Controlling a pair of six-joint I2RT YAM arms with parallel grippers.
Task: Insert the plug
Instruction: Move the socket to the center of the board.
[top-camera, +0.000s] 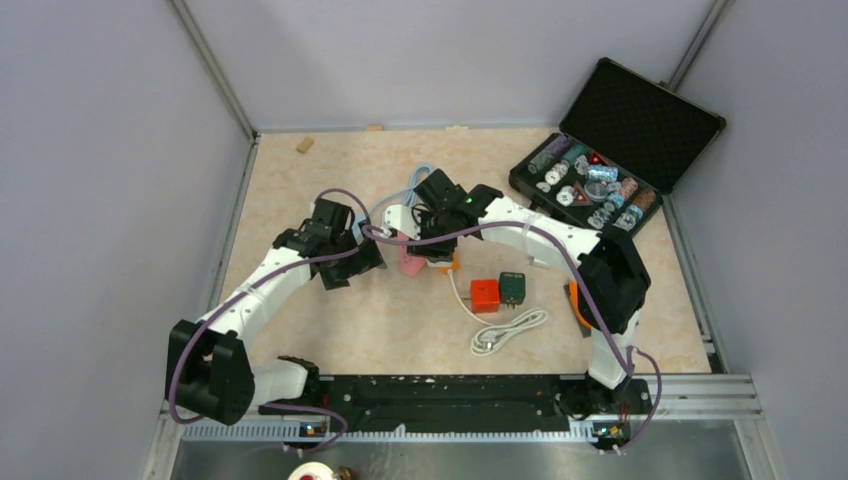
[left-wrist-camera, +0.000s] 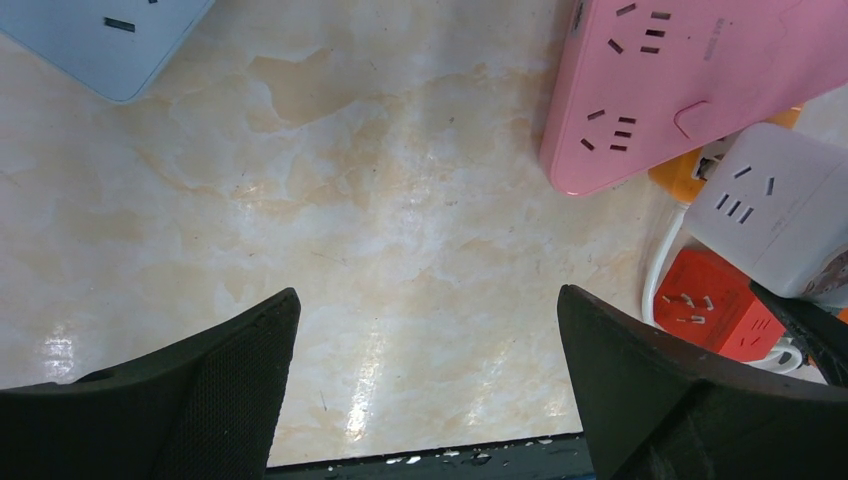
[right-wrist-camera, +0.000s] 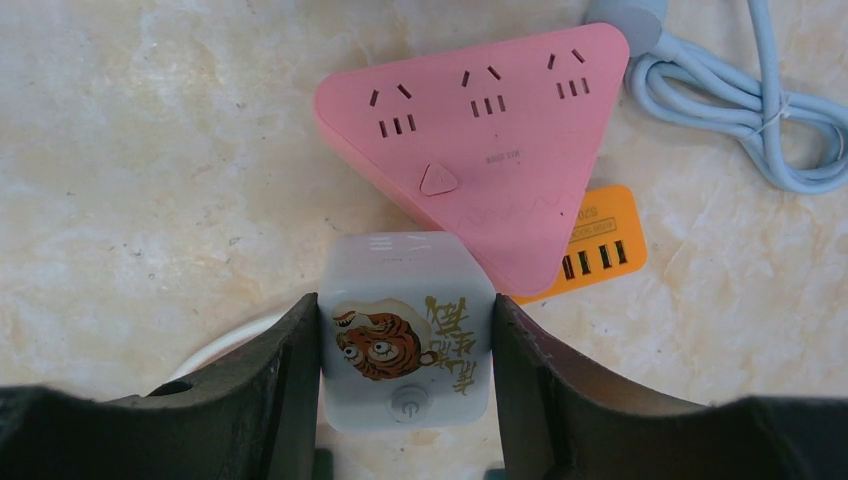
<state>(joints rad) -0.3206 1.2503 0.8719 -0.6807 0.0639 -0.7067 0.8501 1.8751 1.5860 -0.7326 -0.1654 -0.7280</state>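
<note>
1. Your right fingers are clamped on the white cube, one pad flat on each side face. The cube fills the gap between them and projects a little beyond the tips.
2. Cube orientation: the tiger-printed face looks up at the wrist camera. The round power button sits on the edge nearest the wrist, and the plain far edge is turned toward the pink strip. The cube is roughly equal-sided, so it has no clear long axis.
3. In the left wrist view, a side face of the cube with socket slots is turned toward the left arm.
4. The pink strip is triangular and lies flat on the table, sockets up. Its long edge, with three socket groups, runs across the view on the far side, and its blunt corner points back at your right fingers.
5. From above, the cube overlaps that near corner. You cannot tell whether it touches the strip or hangs just over it.
6. An orange USB block shows from under the strip's right edge, with a light-blue cable beyond it.
7. A white cord runs from beneath the cube to a loose coil, near a red cube and a green cube.
8. Your left fingers are spread wide over bare table, holding nothing, to the left of the strip and apart from it
</note>
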